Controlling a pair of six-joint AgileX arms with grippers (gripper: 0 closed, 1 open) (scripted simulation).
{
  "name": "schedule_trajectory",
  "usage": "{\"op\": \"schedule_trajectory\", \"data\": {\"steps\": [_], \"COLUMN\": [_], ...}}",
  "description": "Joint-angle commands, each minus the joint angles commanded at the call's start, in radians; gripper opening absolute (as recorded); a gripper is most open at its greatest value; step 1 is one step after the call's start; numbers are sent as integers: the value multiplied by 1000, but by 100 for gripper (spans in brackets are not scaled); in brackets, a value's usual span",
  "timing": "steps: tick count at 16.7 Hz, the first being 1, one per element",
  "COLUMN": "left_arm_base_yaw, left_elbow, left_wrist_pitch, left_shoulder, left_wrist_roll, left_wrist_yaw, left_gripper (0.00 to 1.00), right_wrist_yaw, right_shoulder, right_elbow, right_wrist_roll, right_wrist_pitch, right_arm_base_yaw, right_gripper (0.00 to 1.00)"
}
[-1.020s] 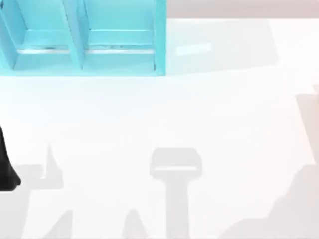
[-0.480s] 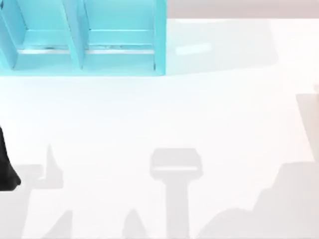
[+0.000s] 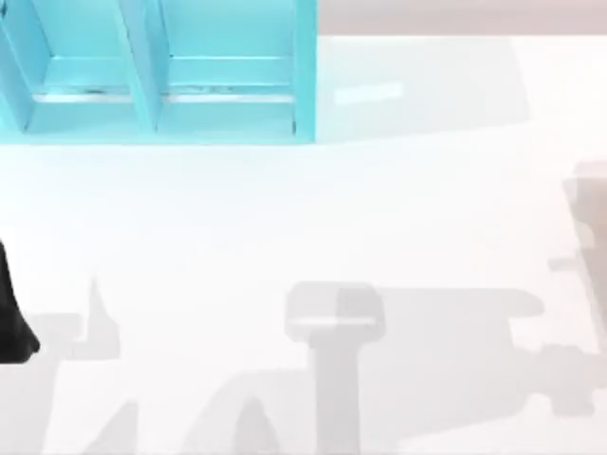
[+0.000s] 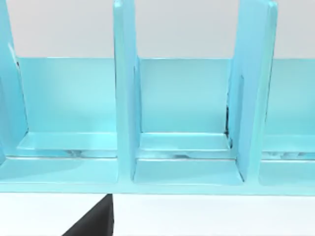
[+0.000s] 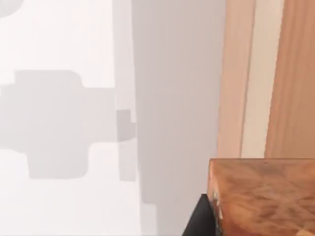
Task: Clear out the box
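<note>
The box (image 5: 246,73) is a pale wooden container whose wall rises beside the white table in the right wrist view. A brown wood-grained block (image 5: 261,196) sits close under that camera. My right gripper (image 5: 246,223) is shut on it, with one black finger (image 5: 199,219) pressed to the block's side. My left gripper (image 4: 93,223) shows as a dark wedge in front of the cyan rack. The left arm (image 3: 11,318) is parked at the table's left edge.
A cyan rack (image 3: 156,71) with upright dividers and open compartments stands at the back left of the white table (image 3: 303,209). Its dividers (image 4: 125,93) face the left wrist camera. Grey arm shadows lie across the table's front and right.
The big shadow at the table's front right has spread leftward and changed shape, so the right arm has moved. The left arm and the cyan rack have stayed put.
</note>
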State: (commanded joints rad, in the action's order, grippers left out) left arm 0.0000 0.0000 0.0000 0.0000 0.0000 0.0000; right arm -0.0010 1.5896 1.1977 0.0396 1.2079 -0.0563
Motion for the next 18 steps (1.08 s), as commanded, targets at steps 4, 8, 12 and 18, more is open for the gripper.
{"op": "schedule_trajectory", "data": {"steps": [4, 8, 12, 18], "left_arm_base_yaw": [0, 0, 0, 0], "left_elbow": [0, 0, 0, 0], "left_wrist_pitch": [0, 0, 0, 0], "left_shoulder": [0, 0, 0, 0], "left_wrist_roll": [0, 0, 0, 0], "left_wrist_yaw": [0, 0, 0, 0], "left_gripper": [100, 100, 100, 100], "right_wrist_yaw": [2, 2, 2, 1], "right_shoulder": [-51, -112, -159, -157], "right_elbow": [-121, -263, -365, -373], "right_wrist_roll": [-309, -571, -709, -718], "right_wrist_pitch": [-77, -168, -236, -242], "right_arm_base_yaw": [312, 574, 711, 715], "right_gripper": [0, 0, 0, 0]}}
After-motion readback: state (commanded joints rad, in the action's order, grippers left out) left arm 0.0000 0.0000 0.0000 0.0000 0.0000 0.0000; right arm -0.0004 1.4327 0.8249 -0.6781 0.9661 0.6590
